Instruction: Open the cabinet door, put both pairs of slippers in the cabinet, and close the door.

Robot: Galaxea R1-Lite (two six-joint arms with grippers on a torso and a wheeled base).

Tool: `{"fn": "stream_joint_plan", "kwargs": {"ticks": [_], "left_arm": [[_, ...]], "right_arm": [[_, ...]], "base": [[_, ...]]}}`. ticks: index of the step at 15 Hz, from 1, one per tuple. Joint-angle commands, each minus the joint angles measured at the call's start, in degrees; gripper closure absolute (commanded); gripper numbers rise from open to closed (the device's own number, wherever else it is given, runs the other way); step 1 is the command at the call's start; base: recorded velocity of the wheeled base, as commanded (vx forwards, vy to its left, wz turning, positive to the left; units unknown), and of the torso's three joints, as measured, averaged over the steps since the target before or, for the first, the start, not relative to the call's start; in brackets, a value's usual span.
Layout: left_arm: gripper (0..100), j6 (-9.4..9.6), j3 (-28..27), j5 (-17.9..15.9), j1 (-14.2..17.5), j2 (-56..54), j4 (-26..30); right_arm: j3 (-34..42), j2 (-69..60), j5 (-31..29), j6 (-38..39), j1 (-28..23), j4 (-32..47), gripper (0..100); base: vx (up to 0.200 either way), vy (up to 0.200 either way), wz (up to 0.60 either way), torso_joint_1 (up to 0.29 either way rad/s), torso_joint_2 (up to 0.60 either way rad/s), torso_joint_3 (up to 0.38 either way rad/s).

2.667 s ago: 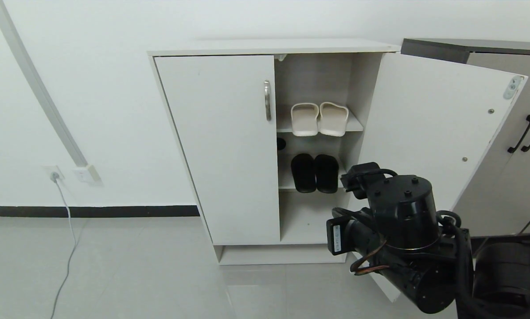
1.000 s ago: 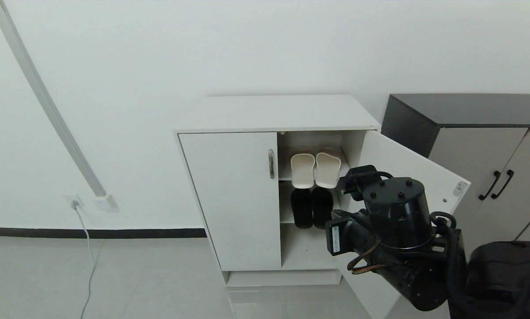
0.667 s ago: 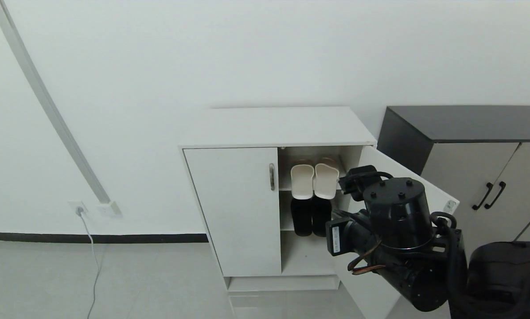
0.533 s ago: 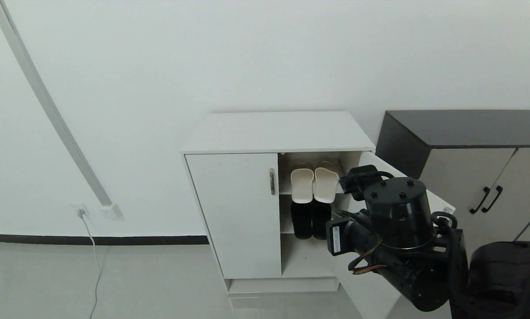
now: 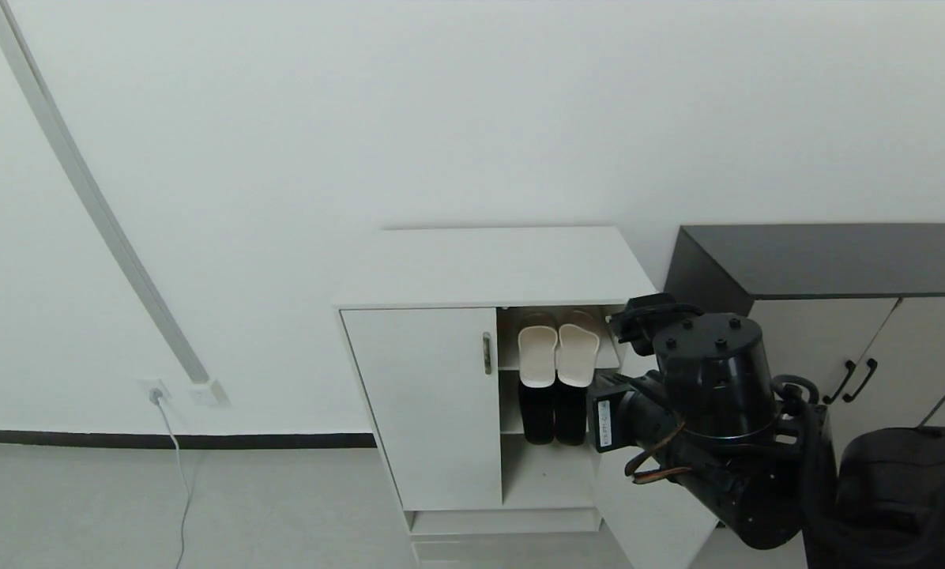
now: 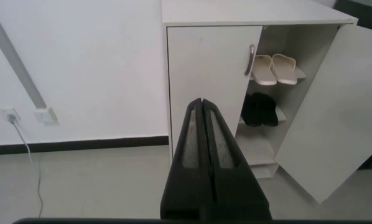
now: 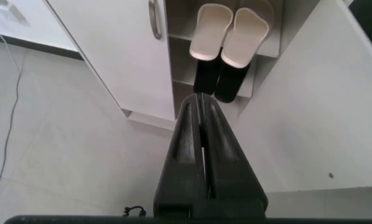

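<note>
Two pairs sit shelved; the white slippers (image 7: 212, 25) seem to overhang, so the open door (image 7: 316, 106) could catch them. Left gripper (image 6: 201, 106) and right gripper (image 7: 201, 102) are pinched together, empty.

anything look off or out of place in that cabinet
Nothing stands out. The white slippers and black slippers sit as neat pairs on separate shelves; the right door hangs open, not yet closed.

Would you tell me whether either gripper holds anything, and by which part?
Nothing is held: the left gripper and the right gripper are both shut on nothing.
</note>
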Motion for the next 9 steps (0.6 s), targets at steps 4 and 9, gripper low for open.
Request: {"fn": "stream_joint_plan", "kwargs": {"ticks": [4,9], "left_arm": [[100,-0.02,0.0,0.0,0.0,0.1,0.0],[100,-0.02,0.0,0.0,0.0,0.1,0.0]], "right_arm": [[0.0,0.1,0.0,0.0,-0.1,0.0,100],[0.1,0.1,0.3,0.0,-0.6,0.0,100]], "base": [[0.000,0.000,0.00,0.139,-0.30,-0.162],[0.000,0.000,-0.36,0.002,0.00,0.000]]}}
